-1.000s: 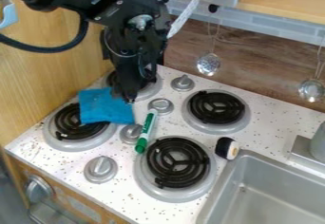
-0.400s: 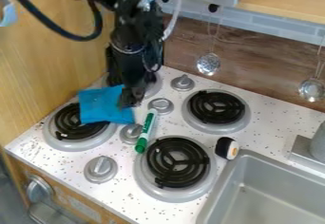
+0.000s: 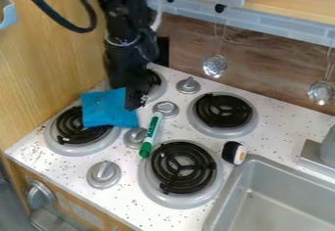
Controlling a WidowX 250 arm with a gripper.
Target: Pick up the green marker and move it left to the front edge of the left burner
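Note:
The black gripper (image 3: 136,98) hangs at the upper left of the stove, its tip over the right edge of a blue cloth (image 3: 108,108). The cloth lies flat, partly over the left front burner (image 3: 73,127). Just right of and below the gripper, a green-and-white marker (image 3: 151,135) lies slanted, its upper end against a silver knob (image 3: 166,109) and its green cap beside the front burner (image 3: 184,167). A small black-and-white object with an orange mark (image 3: 233,152) sits by the sink's corner.
A grey sink (image 3: 281,191) takes up the lower right, with a faucet base (image 3: 319,156) behind it. Two metal strainers (image 3: 214,66) hang along the back wall. A wooden panel (image 3: 49,68) stands on the left, and a shelf juts in at the upper right.
The arm has shifted a little to the left overall, and its gripper has come down beside the cloth's right edge. The cloth, marker and other objects have stayed in place.

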